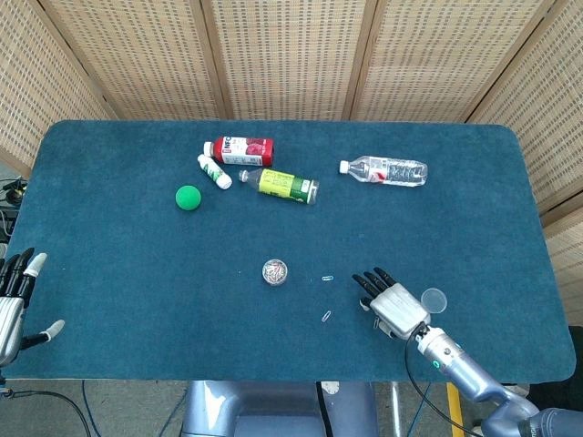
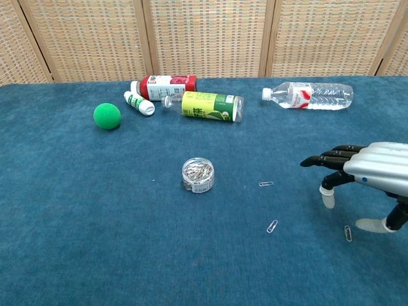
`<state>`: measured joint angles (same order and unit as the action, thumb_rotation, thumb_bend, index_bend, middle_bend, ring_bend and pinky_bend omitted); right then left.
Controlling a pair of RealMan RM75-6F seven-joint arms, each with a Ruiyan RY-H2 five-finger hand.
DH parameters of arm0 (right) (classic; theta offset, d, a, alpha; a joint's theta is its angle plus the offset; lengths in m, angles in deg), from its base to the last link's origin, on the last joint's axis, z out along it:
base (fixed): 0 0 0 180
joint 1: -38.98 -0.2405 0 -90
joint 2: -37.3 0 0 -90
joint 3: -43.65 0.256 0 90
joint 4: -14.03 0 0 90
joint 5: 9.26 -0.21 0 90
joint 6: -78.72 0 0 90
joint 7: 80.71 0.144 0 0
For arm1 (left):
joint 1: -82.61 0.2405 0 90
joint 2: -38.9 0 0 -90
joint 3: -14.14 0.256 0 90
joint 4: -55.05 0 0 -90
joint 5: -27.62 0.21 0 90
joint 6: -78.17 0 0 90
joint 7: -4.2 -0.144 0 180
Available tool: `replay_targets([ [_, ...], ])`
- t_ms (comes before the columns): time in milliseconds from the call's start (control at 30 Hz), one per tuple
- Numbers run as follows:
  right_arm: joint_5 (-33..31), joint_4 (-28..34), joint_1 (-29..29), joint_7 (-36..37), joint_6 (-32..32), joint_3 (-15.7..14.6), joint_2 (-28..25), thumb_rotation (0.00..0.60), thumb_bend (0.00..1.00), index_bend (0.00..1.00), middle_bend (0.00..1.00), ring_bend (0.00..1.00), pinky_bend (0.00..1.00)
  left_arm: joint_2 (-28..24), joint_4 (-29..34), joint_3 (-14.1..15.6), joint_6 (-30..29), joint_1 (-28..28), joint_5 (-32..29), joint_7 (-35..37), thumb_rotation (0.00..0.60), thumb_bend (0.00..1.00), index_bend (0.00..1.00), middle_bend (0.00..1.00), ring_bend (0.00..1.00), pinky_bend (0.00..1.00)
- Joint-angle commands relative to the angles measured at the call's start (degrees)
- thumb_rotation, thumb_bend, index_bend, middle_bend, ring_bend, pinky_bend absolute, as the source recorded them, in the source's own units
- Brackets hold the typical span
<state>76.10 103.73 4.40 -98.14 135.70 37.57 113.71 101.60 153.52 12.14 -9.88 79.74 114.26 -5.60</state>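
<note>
My right hand (image 1: 393,305) hovers low over the blue table near its front right, fingers spread and holding nothing. In the chest view the same hand (image 2: 373,167) is lifted above a paperclip (image 2: 347,233) that lies on the cloth just under its thumb. Two more paperclips (image 2: 266,184) (image 2: 272,226) lie to the hand's left. Further left stands a small clear round tub of paperclips (image 1: 275,271) (image 2: 198,174). A clear round lid (image 1: 434,299) lies just right of the hand. My left hand (image 1: 14,300) stays over the table's left edge, fingers apart and empty.
At the back lie a red bottle (image 1: 242,149), a small white bottle (image 1: 215,171), a yellow-green bottle (image 1: 284,185) and a clear water bottle (image 1: 386,170). A green ball (image 1: 188,197) sits left of them. Woven screens stand behind the table.
</note>
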Motion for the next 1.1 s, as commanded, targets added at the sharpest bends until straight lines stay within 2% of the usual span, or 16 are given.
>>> replay_targets([
  [33,1.82,-1.90,-0.13,4.76,-0.63,0.39,0.63,0.600,0.30,0.39,0.00,0.00,0.00,0.03,0.00,0.02,0.03,0.01,-0.04,-0.08,0.600,0.00,0.00,0.00,0.00,0.00],
  [433,7.81,-9.24,-0.60,10.31,-0.36,-0.81,4.32,0.600,0.30,0.45,0.00,0.00,0.00,0.62,-0.42,-0.13,0.61,-0.23,-0.68,-0.99,0.600,0.00,0.00,0.00,0.00,0.00],
  [1100,17.29,-20.71,-0.79,14.71,4.33,-4.03,7.67,0.600,0.30,0.46,0.01,0.00,0.00,1.01,-0.62,-0.13,0.86,-0.35,-0.96,-1.58,0.600,0.00,0.00,0.00,0.00,0.00],
])
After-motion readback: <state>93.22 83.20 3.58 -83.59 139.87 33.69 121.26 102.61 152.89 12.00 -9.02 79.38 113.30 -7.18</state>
